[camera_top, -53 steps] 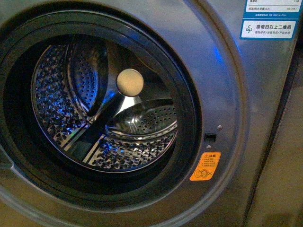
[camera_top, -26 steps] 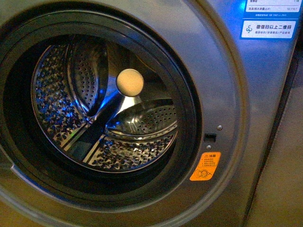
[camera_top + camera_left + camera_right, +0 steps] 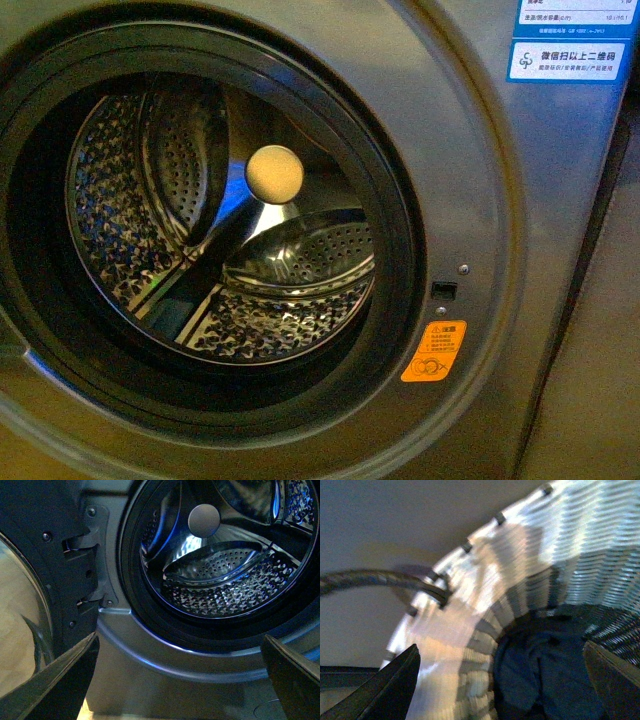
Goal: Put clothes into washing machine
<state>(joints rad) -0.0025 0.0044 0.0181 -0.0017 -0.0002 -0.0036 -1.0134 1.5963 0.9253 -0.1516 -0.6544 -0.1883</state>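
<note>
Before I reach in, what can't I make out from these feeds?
1. Right wrist view: clothes blurred, partly behind the basket wall, cut off by the picture edge; piece count unclear.
2. Front view: neither arm shows; orange sticker print too small.
3. Left wrist view: door cut off by the edge; washing machine drum's near floor hidden behind its rim.

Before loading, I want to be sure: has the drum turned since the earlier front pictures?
No. The drum, with its cream hub cap, sits unchanged against the orange sticker.

Crumpled navy clothes [image 3: 540, 675] (washing machine [image 3: 480, 150] open)
</note>
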